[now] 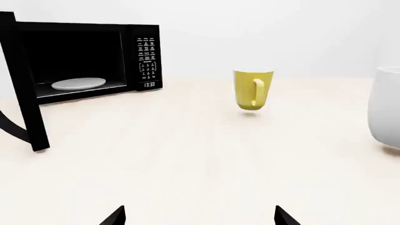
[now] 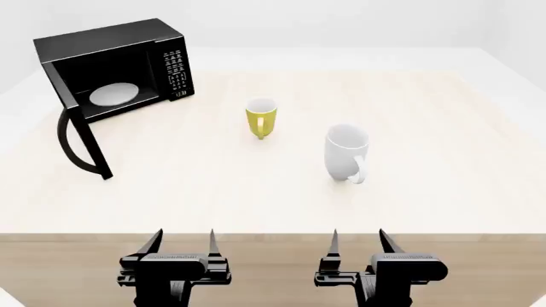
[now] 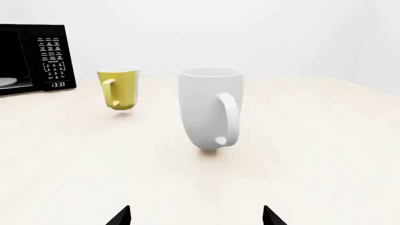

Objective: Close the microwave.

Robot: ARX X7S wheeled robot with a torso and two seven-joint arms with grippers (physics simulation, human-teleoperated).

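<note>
From your right wrist camera, you see a white mug [image 3: 209, 108] standing upright on the pale table [image 3: 312, 154], its handle turned toward you. Beyond it stands a yellow mug [image 3: 119, 88], well apart. The microwave [image 3: 39, 58] shows at the frame edge, keypad panel visible. Your right gripper [image 3: 196, 216] shows two dark fingertips [image 3: 119, 216] spread apart, holding nothing.

We see a sparse simulated kitchen-style setup, rendered rather than real. A pale wooden table [image 2: 444, 128] stands against plain white walls without texture. The microwave [image 2: 128, 61] sits at the table's far left corner, door open, white plate [image 2: 114, 94] inside. To the right of the microwave stands a yellow mug [image 2: 261, 117]; further right, nearer us, a white mug [image 2: 346, 152].
</note>
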